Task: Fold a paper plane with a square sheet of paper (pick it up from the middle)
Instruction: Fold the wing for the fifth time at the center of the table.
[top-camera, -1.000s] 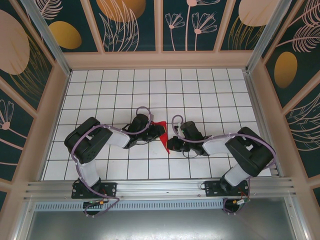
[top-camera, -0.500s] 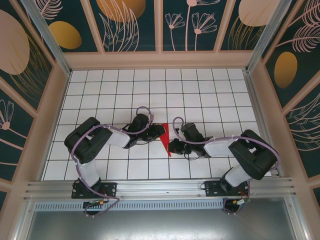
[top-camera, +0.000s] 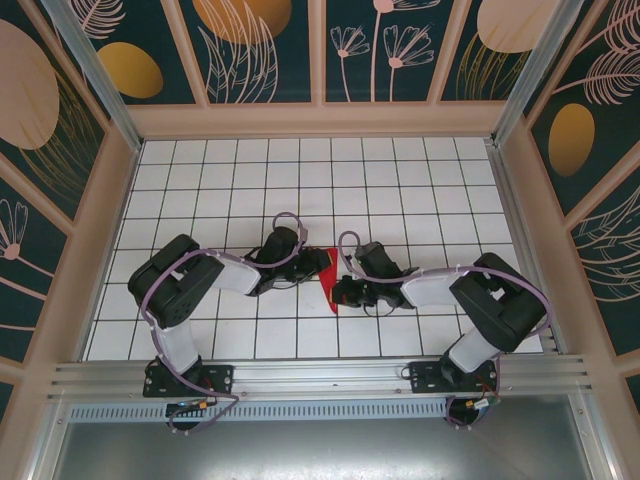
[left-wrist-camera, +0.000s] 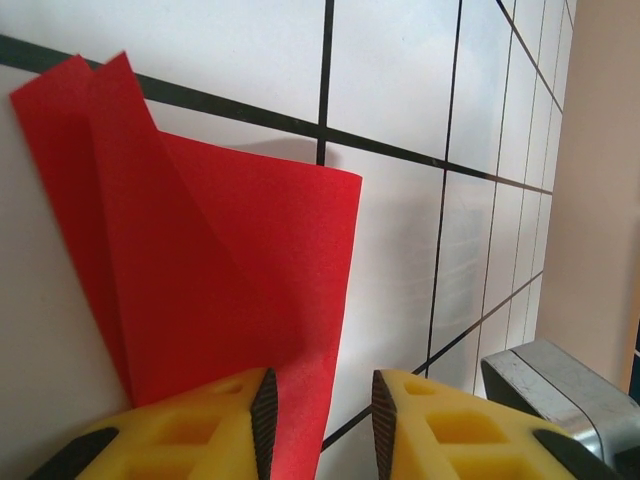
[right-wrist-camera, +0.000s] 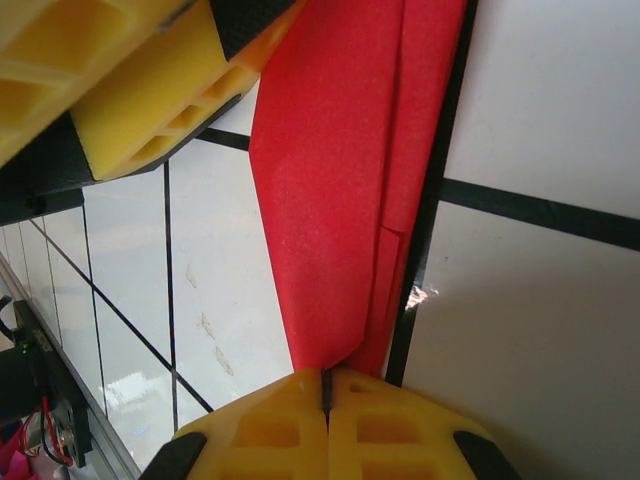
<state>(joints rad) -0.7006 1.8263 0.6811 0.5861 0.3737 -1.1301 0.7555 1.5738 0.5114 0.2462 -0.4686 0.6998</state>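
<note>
Top cam: you're seeing red paper (top-camera: 328, 284) lying mid-table, left gripper (top-camera: 317, 264) at its 10 o'clock, right gripper (top-camera: 341, 293) at 4. Left wrist: left gripper (left-wrist-camera: 320, 420) is standing spread, red paper (left-wrist-camera: 230, 270) (folded) edging btwn. Right wrist: right gripper (right-wrist-camera: 325, 400) is pinching its tip.

Red paper (top-camera: 329, 278) is half-folded rn, not a flat square: a long narrow wedge w/ layers stacked, plain matte, no marks. The pointed end is pinched in the closed tips of the right gripper (right-wrist-camera: 325, 397) and widens away from them. The other end lies on the tiles w/ a loose flap curling up. One edge sits in the gap btw the spread fingers of the left gripper (left-wrist-camera: 321, 405).
</note>
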